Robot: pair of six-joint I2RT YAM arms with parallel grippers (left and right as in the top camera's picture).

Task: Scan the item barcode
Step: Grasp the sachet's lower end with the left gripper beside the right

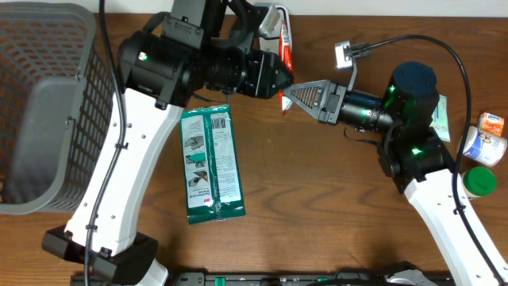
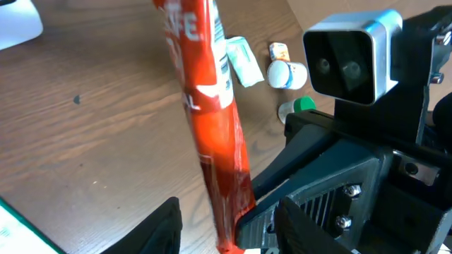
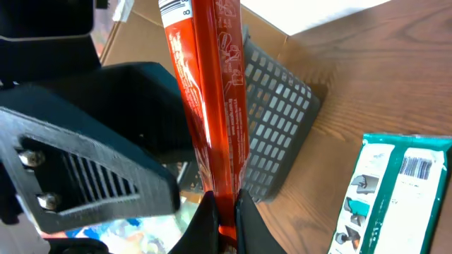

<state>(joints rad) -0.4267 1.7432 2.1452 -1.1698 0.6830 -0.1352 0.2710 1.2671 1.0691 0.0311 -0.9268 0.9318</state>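
- overhead shows the red packet point(image 1: 286, 56) held off the table, up and to the right of the green wipes pack point(image 1: 211, 163), between the two arms.
- right gripper point(image 3: 220, 212) is pinched tight on the packet's lower end, which is plain in the right wrist view.
- left gripper point(image 2: 226, 236) has its fingers apart on either side of the packet, with a gap each side in the left wrist view, so i judge it is not gripping.
- step in hand, as i read it: a handover or a two-handed presenting of the packet, with the scan not yet done.
- the next move calls for turning the barcode point(image 3: 173, 7) at the packet's top end toward a reader. i cannot pick out a scanner for certain. a small white cabled device point(image 1: 346, 53) lies further right of the green wipes pack.
- readable: a digit "8" by that barcode, and the letters "fe" on the packet in the left wrist view.
- the green wipes pack carries a second barcode point(image 3: 417, 168). its other print is too small to read.
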